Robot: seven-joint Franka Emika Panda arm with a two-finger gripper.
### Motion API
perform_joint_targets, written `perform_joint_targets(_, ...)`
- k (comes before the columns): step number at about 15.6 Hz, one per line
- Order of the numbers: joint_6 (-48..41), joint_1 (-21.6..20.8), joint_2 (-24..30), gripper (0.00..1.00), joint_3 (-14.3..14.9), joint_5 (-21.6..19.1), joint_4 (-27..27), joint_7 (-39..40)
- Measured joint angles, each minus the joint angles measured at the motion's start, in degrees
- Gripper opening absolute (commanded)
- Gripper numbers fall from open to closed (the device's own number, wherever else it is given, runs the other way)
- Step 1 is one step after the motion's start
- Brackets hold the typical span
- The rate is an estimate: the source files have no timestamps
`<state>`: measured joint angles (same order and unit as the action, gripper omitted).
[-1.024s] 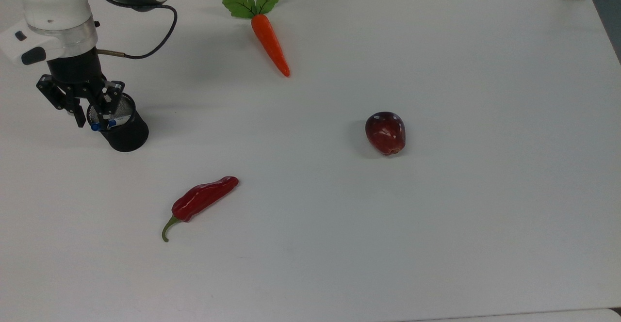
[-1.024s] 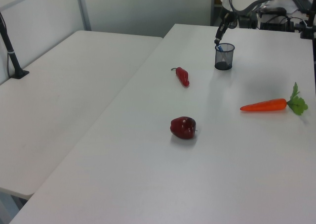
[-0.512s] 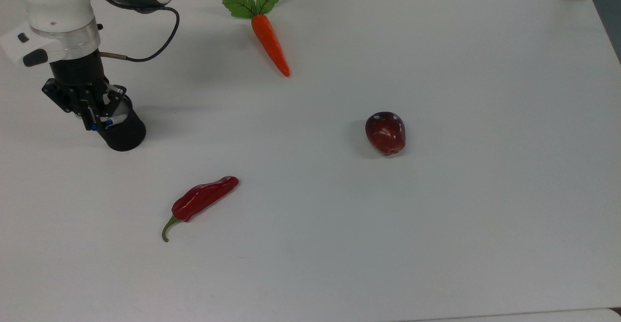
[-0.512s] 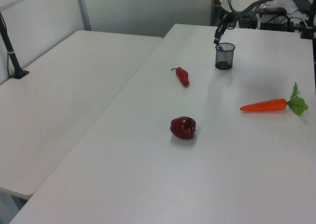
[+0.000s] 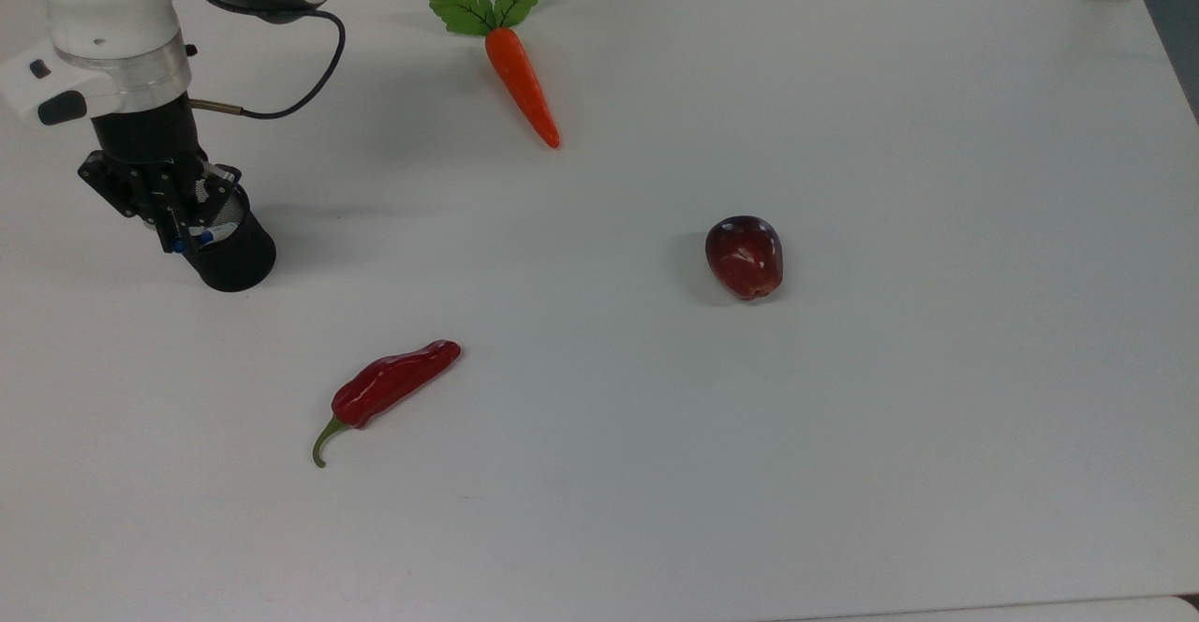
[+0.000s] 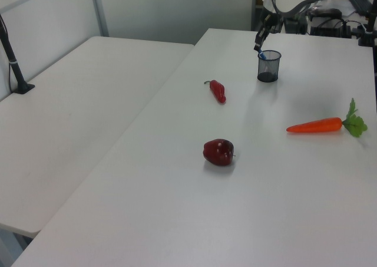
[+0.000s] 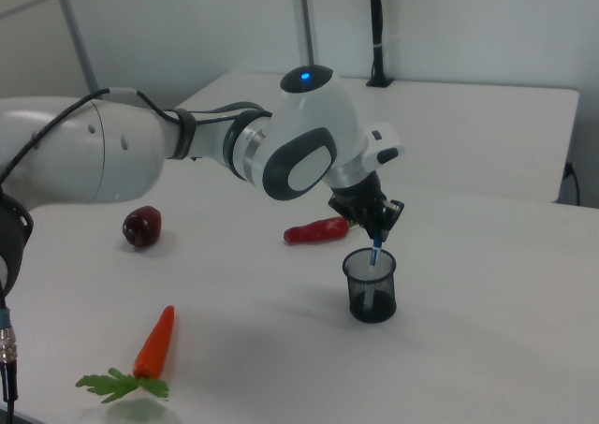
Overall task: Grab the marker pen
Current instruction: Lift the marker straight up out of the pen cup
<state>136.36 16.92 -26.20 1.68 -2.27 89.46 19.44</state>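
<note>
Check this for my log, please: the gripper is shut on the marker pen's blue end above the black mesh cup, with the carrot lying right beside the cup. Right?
Not quite. The gripper is shut on the marker pen at the black mesh cup, but the carrot lies well apart from the cup. The thing nearest it is the red chilli pepper, as the top view shows.

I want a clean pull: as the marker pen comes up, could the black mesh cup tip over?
Possibly. The mesh cup looks light and stands free, so a slanted pull could drag it. The marker pen looks stiff and slim, and the claw is closed on its blue end.
</note>
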Motion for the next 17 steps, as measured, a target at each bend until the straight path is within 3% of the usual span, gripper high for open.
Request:
perform_joint_targets(12,-3.49,0.18,10.26,0.13,0.09,0.0,-1.16,-0.48)
perform_joint_targets(17,-5.69,-2.5,12.01,0.13,-0.29,-0.06,-1.06,-6.48)
